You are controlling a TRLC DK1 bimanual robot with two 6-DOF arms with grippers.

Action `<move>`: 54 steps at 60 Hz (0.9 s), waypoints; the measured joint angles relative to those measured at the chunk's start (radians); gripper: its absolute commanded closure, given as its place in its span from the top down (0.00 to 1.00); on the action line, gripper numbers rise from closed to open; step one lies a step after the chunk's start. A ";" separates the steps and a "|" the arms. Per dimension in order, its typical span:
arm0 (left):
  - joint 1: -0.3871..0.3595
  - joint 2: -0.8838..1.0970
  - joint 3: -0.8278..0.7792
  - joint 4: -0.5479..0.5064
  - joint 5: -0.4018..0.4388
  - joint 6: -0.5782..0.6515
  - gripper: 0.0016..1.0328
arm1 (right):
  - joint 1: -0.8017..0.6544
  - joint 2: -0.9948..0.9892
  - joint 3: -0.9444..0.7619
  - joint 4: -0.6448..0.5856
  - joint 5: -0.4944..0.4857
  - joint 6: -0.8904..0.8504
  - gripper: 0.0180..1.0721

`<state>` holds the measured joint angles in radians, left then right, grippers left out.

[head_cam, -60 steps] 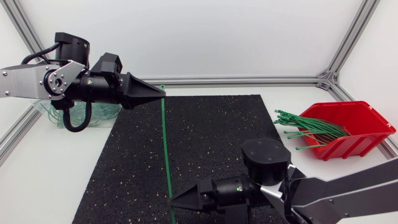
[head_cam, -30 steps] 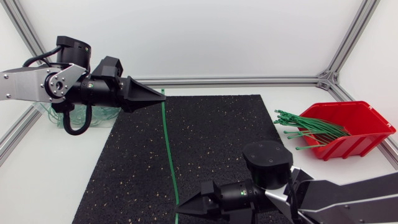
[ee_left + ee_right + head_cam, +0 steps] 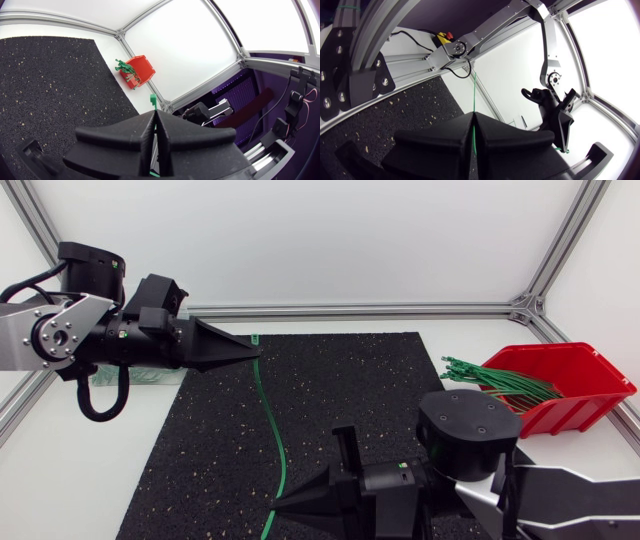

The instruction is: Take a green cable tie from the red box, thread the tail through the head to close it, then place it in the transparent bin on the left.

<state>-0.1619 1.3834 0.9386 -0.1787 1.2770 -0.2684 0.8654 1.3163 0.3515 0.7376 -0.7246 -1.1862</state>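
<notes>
Holding, left arm: the left arm [image 3: 55, 340] comes in from its side and lies nearly level above the table. Its wedge fingers point inward over a corner of the black mat [image 3: 350, 405].
Left gripper: the left gripper [image 3: 257, 350] is clenched on the head end of the green cable tie [image 3: 278, 442]. In the left wrist view the green head sticks out just ahead of the closed fingertips.
Right arm: the right arm [image 3: 570, 490] lies low over the mat's near edge, and its fingers point back toward the left arm.
Right gripper: the right gripper [image 3: 277, 505] is clamped on the tail end. In the right wrist view the strap leaves the seam between the fingers and runs ahead toward the left arm.
Cable tie: it spans from one gripper's tip to the other's, above the mat, in a gentle bow.
Red box: the red box [image 3: 590, 385] sits well apart from the right gripper, behind it and to its side. A bundle of spare ties [image 3: 500, 385] juts over the rim.
Transparent bin: the transparent bin [image 3: 145, 377] lies behind the left gripper, mostly hidden by that arm.
Change, left arm: against the frame half a second earlier it has drawn back toward its own side, and its tip sits slightly lower.
Change, right arm: the wrist has turned, and the tip has come a little nearer the left gripper.
Change, cable tie: straight in the earlier frames, it is now curved.
</notes>
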 measured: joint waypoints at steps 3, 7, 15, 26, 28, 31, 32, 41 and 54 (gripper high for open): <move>-0.013 -0.026 -0.021 0.002 -0.011 0.007 0.04 | 0.014 -0.013 -0.007 0.000 0.010 0.027 0.05; -0.035 -0.067 -0.043 0.013 -0.045 0.008 0.04 | 0.033 -0.032 -0.026 0.004 0.014 0.048 0.05; -0.072 -0.119 -0.058 0.041 -0.098 0.008 0.04 | 0.043 -0.037 -0.067 0.035 0.015 0.065 0.05; -0.082 -0.121 -0.059 0.045 -0.112 0.007 0.04 | 0.041 -0.031 -0.101 0.085 0.014 0.065 0.05; -0.082 -0.121 -0.059 0.045 -0.113 0.007 0.04 | 0.040 -0.023 -0.104 0.104 0.014 0.065 0.05; -0.083 -0.121 -0.059 0.045 -0.116 0.007 0.04 | 0.040 -0.007 -0.105 0.117 0.014 0.066 0.05; -0.083 -0.121 -0.059 0.045 -0.116 0.007 0.04 | 0.039 -0.003 -0.105 0.120 0.013 0.066 0.05; -0.083 -0.121 -0.059 0.045 -0.116 0.007 0.04 | 0.036 0.017 -0.111 0.139 0.011 0.080 0.05; -0.083 -0.123 -0.062 0.044 -0.127 0.007 0.04 | 0.036 0.019 -0.123 0.157 0.011 0.106 0.05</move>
<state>-0.2447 1.2606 0.8768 -0.1349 1.1500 -0.2615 0.9012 1.3350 0.2287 0.8944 -0.7139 -1.0805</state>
